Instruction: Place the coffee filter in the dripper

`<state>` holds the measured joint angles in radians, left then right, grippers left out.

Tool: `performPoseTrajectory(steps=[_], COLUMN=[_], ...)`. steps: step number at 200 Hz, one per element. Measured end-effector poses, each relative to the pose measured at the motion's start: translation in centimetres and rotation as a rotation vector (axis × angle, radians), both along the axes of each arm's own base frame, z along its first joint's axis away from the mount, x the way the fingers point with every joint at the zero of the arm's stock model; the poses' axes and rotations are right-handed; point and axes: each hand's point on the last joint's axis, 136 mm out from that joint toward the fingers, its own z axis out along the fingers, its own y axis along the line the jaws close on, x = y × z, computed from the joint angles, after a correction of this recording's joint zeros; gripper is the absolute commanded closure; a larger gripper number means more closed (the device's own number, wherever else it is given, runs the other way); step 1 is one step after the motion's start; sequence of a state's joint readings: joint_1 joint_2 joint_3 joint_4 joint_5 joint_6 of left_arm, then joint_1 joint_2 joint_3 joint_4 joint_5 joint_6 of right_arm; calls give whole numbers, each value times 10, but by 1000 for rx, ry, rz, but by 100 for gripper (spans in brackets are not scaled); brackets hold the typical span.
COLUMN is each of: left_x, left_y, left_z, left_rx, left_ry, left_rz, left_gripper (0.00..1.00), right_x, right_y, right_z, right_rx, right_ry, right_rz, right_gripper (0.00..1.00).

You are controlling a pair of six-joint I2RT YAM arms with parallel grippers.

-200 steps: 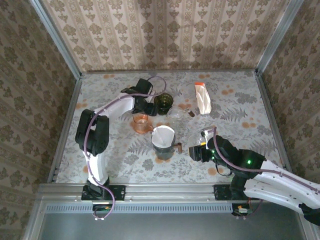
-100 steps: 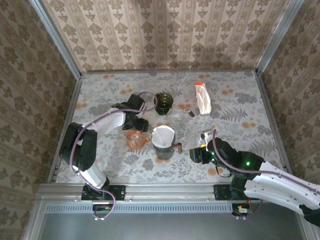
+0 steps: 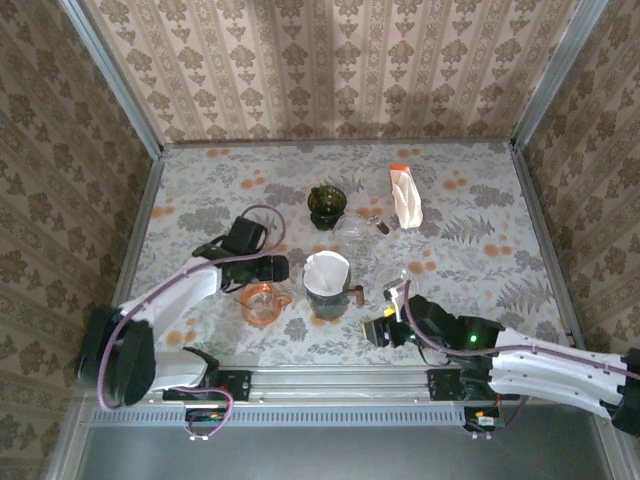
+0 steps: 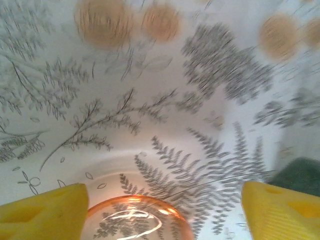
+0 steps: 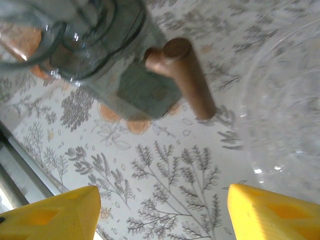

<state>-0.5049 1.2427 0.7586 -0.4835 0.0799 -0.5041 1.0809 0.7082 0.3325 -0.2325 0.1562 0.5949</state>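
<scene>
Two grippers, both with jaws apart and nothing clamped. The left gripper (image 3: 270, 275) is over the front-left of the table (image 3: 480, 250), just above an orange glass cup (image 3: 260, 303). In the left wrist view the left gripper (image 4: 162, 210) shows its yellow fingertips (image 4: 45, 212) spread wide. The orange glass cup (image 4: 135, 220) sits low between them, its rim close by the left-hand pad and well clear of the other, so no grip. That view is motion-blurred. The right gripper (image 3: 380, 330) is low at front-centre, just beside the dripper (image 3: 328, 303) on its handle side. In the right wrist view the right gripper (image 5: 162, 210) has bare patterned table between its pads. The dripper (image 5: 135, 85) is ahead of them, greenish glass, with its brown handle (image 5: 187, 75) sticking out toward the camera; no contact. A clear glass rim (image 5: 285, 100) is at the right edge of that view. The coffee filter (image 3: 327, 270), a white cone, sits open in the top of the dripper near table centre, between the two grippers. Further back are a dark green cup (image 3: 325, 205), a small clear glass (image 3: 352, 226) and a white filter packet (image 3: 404, 198) with an orange top, all well apart from both arms.
</scene>
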Motion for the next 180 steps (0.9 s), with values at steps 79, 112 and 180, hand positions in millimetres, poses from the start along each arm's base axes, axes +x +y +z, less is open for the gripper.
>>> performPoseTrajectory(steps=[79, 112, 180], left_x=[-5, -14, -27], left_y=[5, 17, 27], left_z=[115, 129, 135], left_rx=[-280, -299, -305], left_ry=[-311, -355, -365], left_rz=[96, 128, 152], left_gripper=[0, 0, 0], right_x=[-13, -13, 8], right_y=[45, 61, 76], right_z=[-39, -48, -46], right_rx=[-53, -72, -52], right_ry=[-99, -162, -269], right_rz=[121, 144, 72], right_gripper=[39, 44, 51])
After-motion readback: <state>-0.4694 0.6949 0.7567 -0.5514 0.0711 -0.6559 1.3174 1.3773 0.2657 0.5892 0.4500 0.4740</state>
